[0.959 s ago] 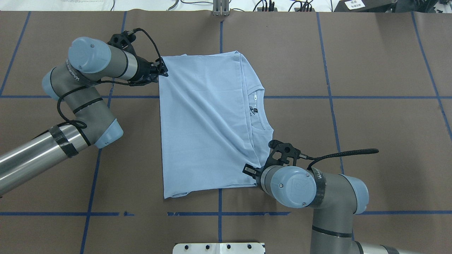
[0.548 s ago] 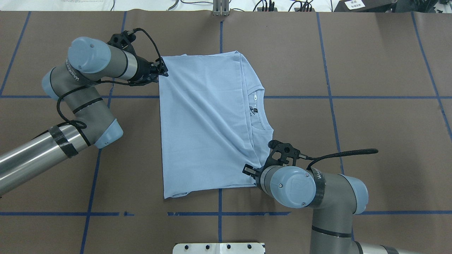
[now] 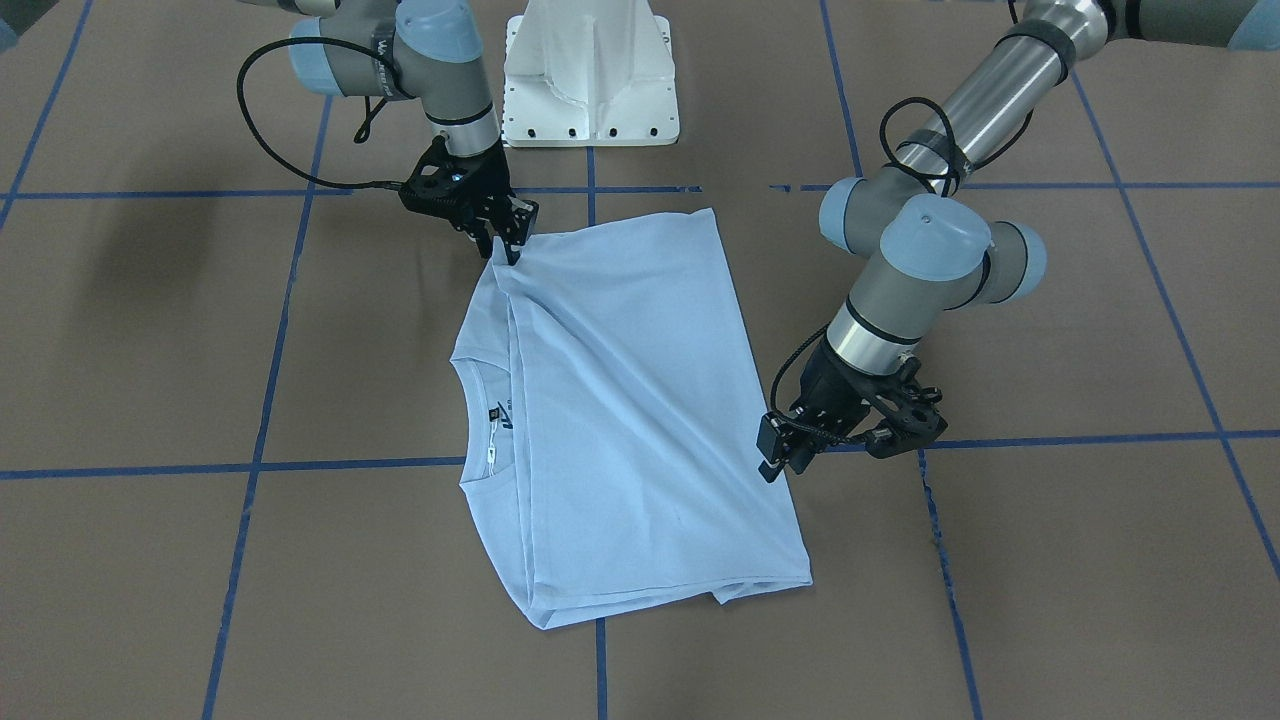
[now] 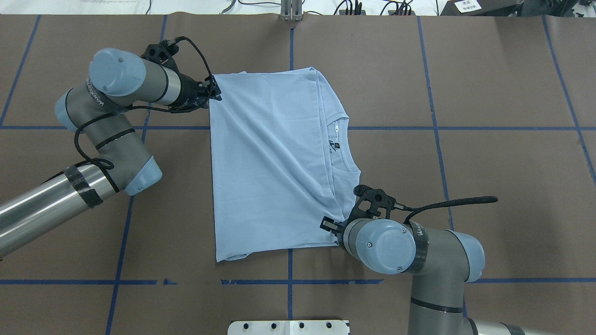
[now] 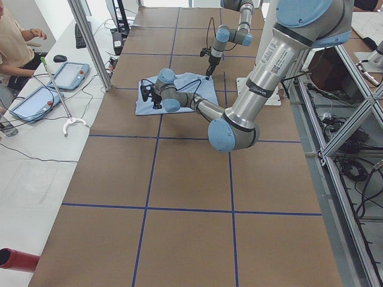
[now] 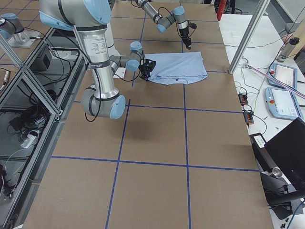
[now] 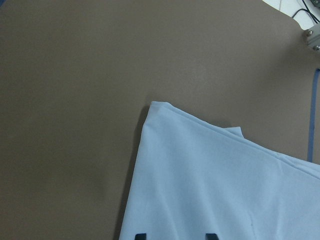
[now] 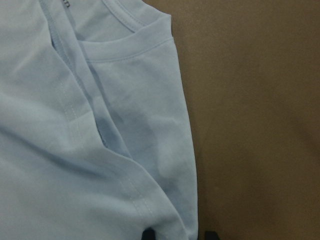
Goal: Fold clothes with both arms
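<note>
Overhead view shows the shirt lying folded into a rough rectangle near the middle of the table. Its collar is turned toward the robot's right, and a dark label shows inside the neck. Long creases run slantwise across the cloth from one gripped-side corner to the other.

The left gripper sits low at the shirt's far corner on the robot's left, right at the cloth's edge. The left wrist view has its two fingertips standing apart at the bottom of the picture, with the shirt spread flat beneath and between them. The claw looks part open, not pinching.

The right gripper points down at the near corner on the robot's right, close to the collar. In the right wrist view its fingertips stand apart too, and the shirt's folded edge runs between them. This claw seems part open as well, though only the very tips show. A white base stands on the table just behind the shirt.
</note>
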`<state>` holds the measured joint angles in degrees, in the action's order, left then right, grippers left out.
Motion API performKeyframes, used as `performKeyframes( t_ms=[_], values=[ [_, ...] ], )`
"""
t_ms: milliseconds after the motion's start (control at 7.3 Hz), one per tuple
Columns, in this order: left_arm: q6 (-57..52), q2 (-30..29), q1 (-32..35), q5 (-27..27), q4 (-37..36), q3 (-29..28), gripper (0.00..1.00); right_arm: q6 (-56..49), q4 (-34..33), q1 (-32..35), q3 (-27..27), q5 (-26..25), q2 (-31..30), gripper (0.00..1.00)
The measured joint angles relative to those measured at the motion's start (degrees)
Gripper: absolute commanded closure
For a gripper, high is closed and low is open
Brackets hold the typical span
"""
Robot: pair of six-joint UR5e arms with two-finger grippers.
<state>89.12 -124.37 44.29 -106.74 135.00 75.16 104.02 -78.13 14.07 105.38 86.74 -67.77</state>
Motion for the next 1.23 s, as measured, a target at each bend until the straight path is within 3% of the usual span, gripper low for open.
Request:
performKeyframes(
  t_ms=[137, 274, 1234],
  values=[
    [0.0, 0.0, 0.01, 0.02, 0.0, 0.04, 0.5, 0.02, -0.01, 0.0, -0.07, 0.0, -0.04, 0.83],
    [0.0, 0.0, 0.01, 0.03, 0.0, 0.13, 0.5, 0.12, 0.01, 0.0, -0.1, 0.01, -0.04, 1.0],
    [0.08, 1.3, -0.04, -0.05, -0.07, 2.18, 0.5, 2.41, 0.06, 0.41, 0.12, 0.24, 0.64, 1.0]
  ],
)
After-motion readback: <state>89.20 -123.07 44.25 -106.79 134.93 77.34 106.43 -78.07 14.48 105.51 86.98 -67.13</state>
